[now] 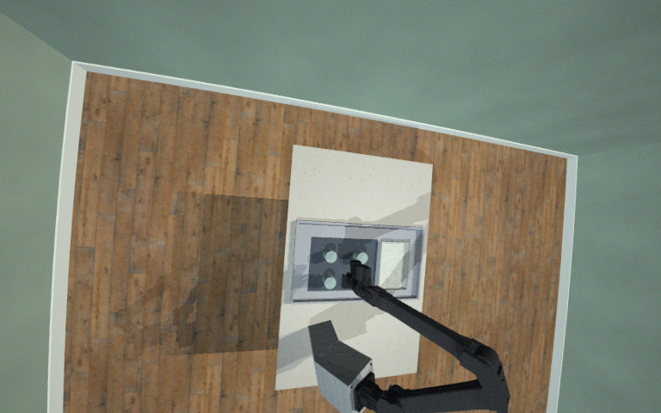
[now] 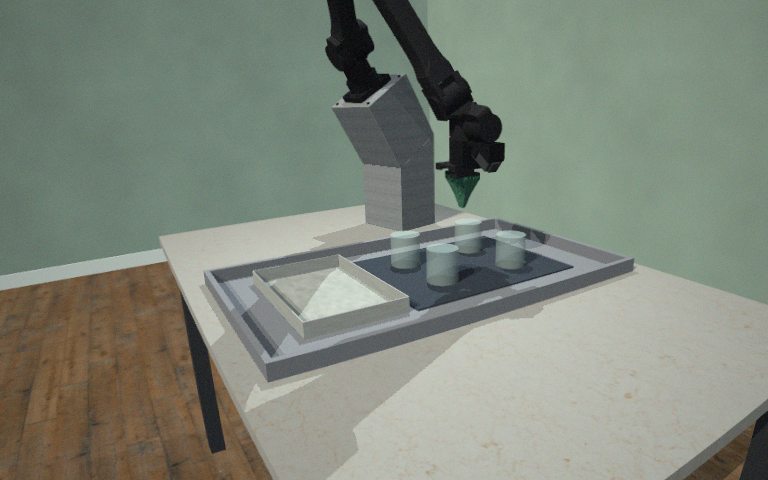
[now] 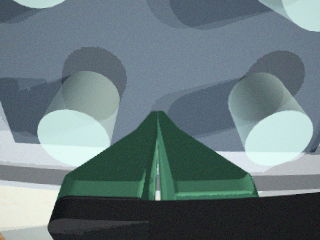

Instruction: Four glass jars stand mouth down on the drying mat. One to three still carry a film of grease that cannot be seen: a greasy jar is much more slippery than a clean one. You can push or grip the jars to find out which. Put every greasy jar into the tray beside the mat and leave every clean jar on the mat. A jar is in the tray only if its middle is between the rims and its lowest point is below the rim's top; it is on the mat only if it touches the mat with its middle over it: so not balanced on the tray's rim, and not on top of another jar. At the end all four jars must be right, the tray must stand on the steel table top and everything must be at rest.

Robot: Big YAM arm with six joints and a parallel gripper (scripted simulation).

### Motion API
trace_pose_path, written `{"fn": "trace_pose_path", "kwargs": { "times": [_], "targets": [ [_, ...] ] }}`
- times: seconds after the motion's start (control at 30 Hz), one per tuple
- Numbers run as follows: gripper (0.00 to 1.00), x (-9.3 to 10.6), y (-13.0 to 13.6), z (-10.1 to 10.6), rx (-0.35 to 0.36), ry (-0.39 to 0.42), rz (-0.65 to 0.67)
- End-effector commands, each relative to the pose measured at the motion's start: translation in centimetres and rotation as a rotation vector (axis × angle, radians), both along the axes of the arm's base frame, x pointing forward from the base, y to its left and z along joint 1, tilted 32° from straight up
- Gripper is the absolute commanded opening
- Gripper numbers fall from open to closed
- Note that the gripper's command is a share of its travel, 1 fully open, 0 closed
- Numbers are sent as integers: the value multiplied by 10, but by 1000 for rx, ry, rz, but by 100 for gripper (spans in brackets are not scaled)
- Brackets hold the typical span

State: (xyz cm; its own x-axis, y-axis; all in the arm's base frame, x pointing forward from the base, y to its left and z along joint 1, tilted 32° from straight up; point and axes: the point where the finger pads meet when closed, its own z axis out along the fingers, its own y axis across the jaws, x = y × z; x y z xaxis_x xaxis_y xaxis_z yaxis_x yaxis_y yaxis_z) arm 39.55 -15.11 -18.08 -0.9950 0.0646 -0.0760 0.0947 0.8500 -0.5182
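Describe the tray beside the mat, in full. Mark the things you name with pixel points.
The shallow cream-white rectangular tray [image 1: 379,265] [image 2: 355,320] has four low, thin, straight walls and a pale, faintly mottled floor. Its material cannot be told. It sits upright and open-topped inside a larger grey rimmed surround, next to the dark blue-grey flat mat [image 1: 317,268] [image 2: 498,285] [image 3: 175,50]. No jar is in it, and the claw is away from it.

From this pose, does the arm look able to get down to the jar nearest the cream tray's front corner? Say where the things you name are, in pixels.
Probably yes: nothing visible stands above that jar [image 2: 442,266], and the shut tool [image 2: 463,207] [image 3: 157,121] hovers over the mat holding nothing.
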Motion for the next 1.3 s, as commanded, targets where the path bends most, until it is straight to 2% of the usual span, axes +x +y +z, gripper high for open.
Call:
{"fn": "trace_pose_path", "kwargs": {
  "times": [0.0, 0.03, 0.27, 0.37, 0.53, 0.6, 0.97, 1.27],
  "targets": [
    [0, 18, 20, -5, -3, -41, -32],
    [0, 18, 20, -5, -3, -41, -32],
    [0, 27, 68, -34, -3, -41, -32],
    [0, 27, 68, -34, -3, -41, -32],
    [0, 28, 55, -54, -3, -41, -32],
    [0, 28, 55, -54, -3, -41, -32],
    [0, 31, 27, -99, -3, -41, -32],
    [0, 36, 24, -99, -3, -41, -32]
  ]
}}
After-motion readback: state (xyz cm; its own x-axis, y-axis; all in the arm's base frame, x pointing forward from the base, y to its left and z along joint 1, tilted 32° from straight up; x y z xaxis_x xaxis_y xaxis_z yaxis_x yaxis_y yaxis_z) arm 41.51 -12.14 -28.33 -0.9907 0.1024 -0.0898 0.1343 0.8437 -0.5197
